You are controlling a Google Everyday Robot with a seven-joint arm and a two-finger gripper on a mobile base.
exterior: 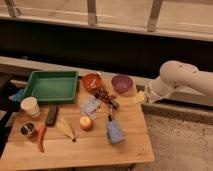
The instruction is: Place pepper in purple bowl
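Pepper at 7 o'clock: likely light, waxy-slick; pinch mid-body. Gripper at 3 o'clock near purple bowl, jaws apart, empty.

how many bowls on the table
2: the red-brown bowl at the back of the table, right of the green tray, and the purple bowl right of it. None looks hidden. The gripper is off the right edge.
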